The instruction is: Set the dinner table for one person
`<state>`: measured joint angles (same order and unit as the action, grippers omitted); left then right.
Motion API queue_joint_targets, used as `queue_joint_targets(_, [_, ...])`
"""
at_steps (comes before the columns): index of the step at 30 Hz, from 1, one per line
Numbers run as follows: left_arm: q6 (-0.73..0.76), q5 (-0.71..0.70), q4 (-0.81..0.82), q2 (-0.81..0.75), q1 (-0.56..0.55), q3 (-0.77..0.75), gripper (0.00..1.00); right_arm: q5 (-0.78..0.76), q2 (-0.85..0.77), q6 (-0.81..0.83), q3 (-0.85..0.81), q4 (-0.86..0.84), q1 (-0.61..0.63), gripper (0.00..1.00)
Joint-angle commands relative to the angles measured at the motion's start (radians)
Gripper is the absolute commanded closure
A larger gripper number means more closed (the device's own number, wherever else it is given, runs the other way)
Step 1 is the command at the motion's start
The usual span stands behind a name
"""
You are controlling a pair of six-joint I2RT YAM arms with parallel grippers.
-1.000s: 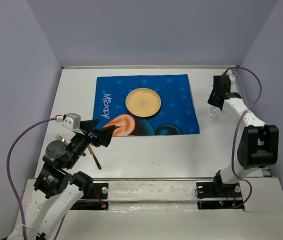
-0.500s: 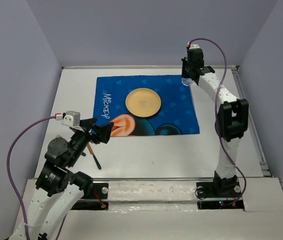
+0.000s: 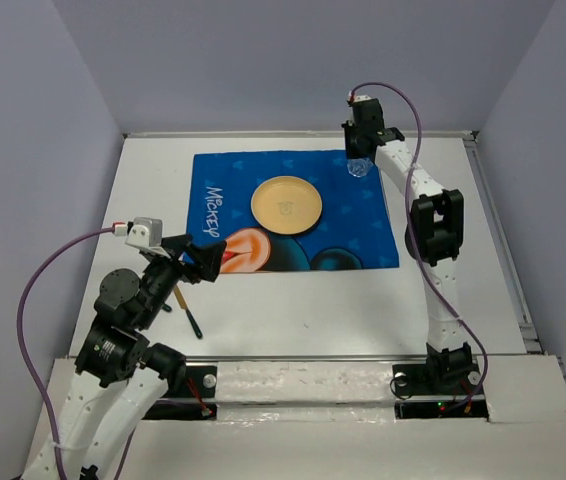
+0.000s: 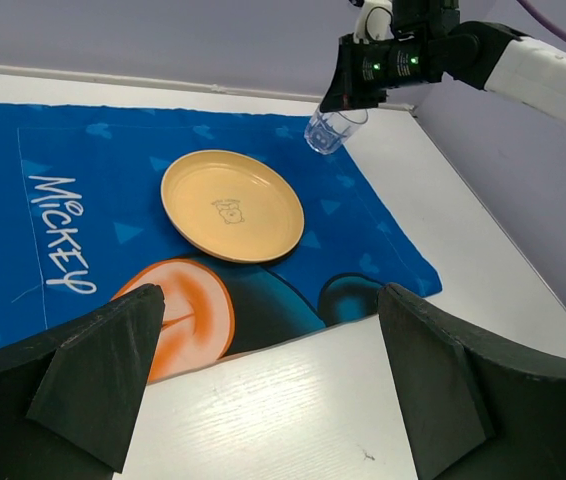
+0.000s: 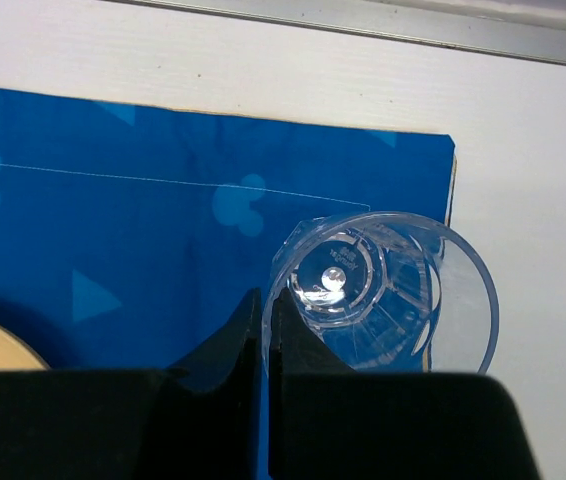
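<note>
The white dinner table [image 3: 293,300] carries a blue Mickey mat [image 3: 358,215] with a yellow plate [image 3: 286,204] on it. My right gripper [image 3: 359,160] is shut on the rim of a clear plastic glass [image 5: 383,290], held above the mat's far right corner; the glass also shows in the left wrist view [image 4: 333,130]. My left gripper [image 3: 198,262] is open and empty, above the table near the mat's near left edge. In the left wrist view the plate [image 4: 231,204] lies ahead between the fingers. A tan utensil [image 3: 189,315] with a dark handle lies on the table by the left arm.
Purple walls close in the table on three sides. A metal rail [image 3: 303,372] runs along the near edge by the arm bases. The right arm stretches far across the right side of the table.
My right arm swung from the far right corner leftward with the glass, now over the mat's far right corner. My left gripper barely shifted.
</note>
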<state>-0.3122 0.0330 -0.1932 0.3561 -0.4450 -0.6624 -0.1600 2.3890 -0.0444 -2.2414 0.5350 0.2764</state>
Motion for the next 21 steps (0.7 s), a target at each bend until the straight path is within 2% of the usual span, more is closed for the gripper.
queue_joint_targets(1, [0.007, 0.004, 0.028, 0.004, 0.011, 0.004, 0.01, 0.013, 0.01, 0.012, -0.058, -0.007, -0.002, 1.0])
queue_joint_targets(4, [0.005, 0.005, 0.029, 0.009, 0.012, 0.004, 0.01, 0.002, 0.03, 0.017, -0.064, -0.007, -0.002, 0.98])
queue_joint_targets(7, [0.007, 0.013, 0.029, 0.012, 0.012, 0.006, 0.01, -0.006, 0.048, 0.023, -0.075, -0.007, -0.002, 0.82])
queue_joint_targets(10, [0.007, 0.011, 0.029, 0.014, 0.015, 0.006, 0.01, -0.007, 0.052, 0.025, -0.084, -0.009, -0.002, 0.73])
queue_joint_targets(11, [0.007, 0.011, 0.031, 0.015, 0.019, 0.006, 0.01, -0.007, 0.052, 0.025, -0.092, -0.007, -0.002, 0.65])
queue_joint_targets(13, [0.007, 0.01, 0.029, 0.018, 0.025, 0.006, 0.01, -0.004, 0.039, 0.021, -0.098, -0.007, -0.002, 0.54])
queue_joint_targets(14, [0.005, 0.008, 0.031, 0.017, 0.028, 0.006, 0.01, -0.004, 0.032, 0.015, -0.104, -0.009, -0.002, 0.43])
queue_joint_targets(17, [0.005, 0.007, 0.031, 0.018, 0.041, 0.004, 0.01, 0.013, -0.011, 0.0, -0.116, -0.007, -0.002, 0.31])
queue_joint_targets(21, [0.009, 0.002, 0.032, 0.026, 0.065, 0.0, 0.01, 0.039, -0.114, -0.038, -0.068, -0.013, 0.007, 0.24])
